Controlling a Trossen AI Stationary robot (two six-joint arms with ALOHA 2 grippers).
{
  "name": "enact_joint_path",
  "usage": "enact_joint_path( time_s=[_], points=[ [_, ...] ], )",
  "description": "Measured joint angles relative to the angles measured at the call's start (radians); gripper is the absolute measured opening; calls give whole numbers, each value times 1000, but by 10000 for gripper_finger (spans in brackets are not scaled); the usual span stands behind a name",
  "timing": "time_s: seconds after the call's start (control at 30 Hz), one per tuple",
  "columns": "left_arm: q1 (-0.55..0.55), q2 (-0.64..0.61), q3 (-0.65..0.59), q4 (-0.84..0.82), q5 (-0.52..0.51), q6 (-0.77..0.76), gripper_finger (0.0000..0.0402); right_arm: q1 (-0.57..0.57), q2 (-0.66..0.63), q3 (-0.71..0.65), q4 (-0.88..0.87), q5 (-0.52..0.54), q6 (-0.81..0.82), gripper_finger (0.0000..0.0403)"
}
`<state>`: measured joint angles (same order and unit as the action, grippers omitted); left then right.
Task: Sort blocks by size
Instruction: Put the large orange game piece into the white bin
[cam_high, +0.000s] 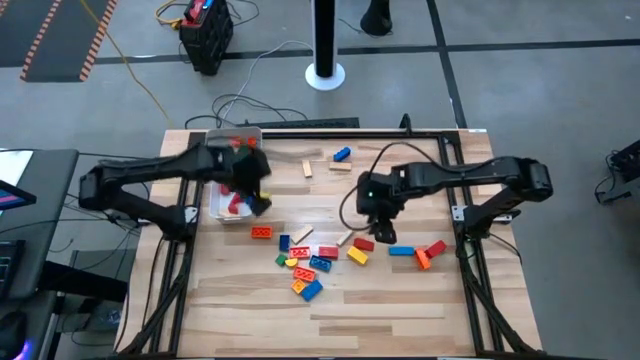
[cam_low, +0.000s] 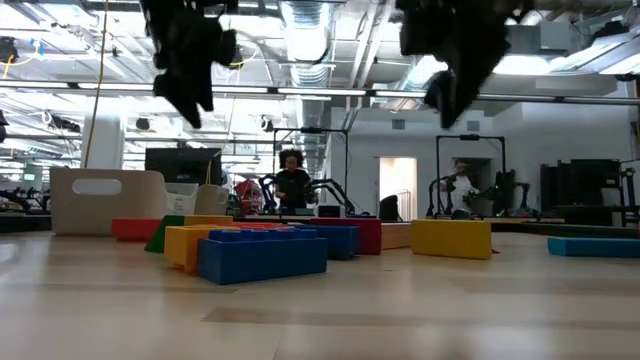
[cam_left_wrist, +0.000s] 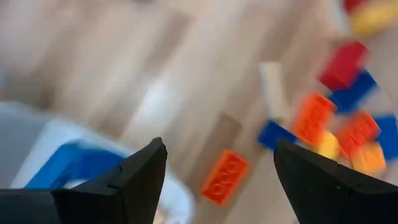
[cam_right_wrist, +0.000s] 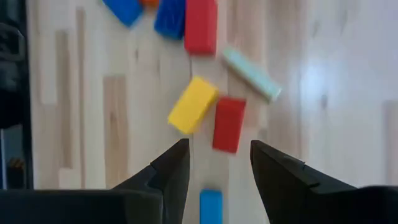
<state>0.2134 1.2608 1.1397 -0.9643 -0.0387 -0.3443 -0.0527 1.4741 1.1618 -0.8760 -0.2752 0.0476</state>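
Several blocks lie in a loose cluster (cam_high: 300, 265) on the wooden table near its middle. A red block (cam_right_wrist: 229, 123) and a yellow block (cam_right_wrist: 193, 104) lie just ahead of my right gripper (cam_right_wrist: 219, 146), which is open, empty and above the table (cam_high: 380, 225). A blue bar (cam_high: 401, 251) and an orange and a red block (cam_high: 430, 250) lie to its right. My left gripper (cam_left_wrist: 219, 149) is open and empty, above the near edge of a white tray (cam_high: 228, 208) that holds a blue block (cam_left_wrist: 68, 165) and red blocks. An orange block (cam_left_wrist: 225, 176) lies beside the tray.
The white tray (cam_high: 235, 140) with red and orange pieces stands at the table's far left. A blue block (cam_high: 342, 154) and two tan pieces (cam_high: 307, 168) lie toward the far edge. Bare wood lies along the near edge (cam_high: 330, 320). A person (cam_low: 291, 180) shows in the room behind.
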Motion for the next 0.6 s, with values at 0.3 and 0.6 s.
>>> enact_joint_path(
  time_s=[0.3, 0.6],
  points=[
    [-284, 106, 0, 19, -71, 87, 283, 36, 0, -43, 27, 0, 81, 195],
    [-301, 295, 0, -41, -24, 184, 283, 93, -1, -43, 91, 60, 136, 195]
  ],
)
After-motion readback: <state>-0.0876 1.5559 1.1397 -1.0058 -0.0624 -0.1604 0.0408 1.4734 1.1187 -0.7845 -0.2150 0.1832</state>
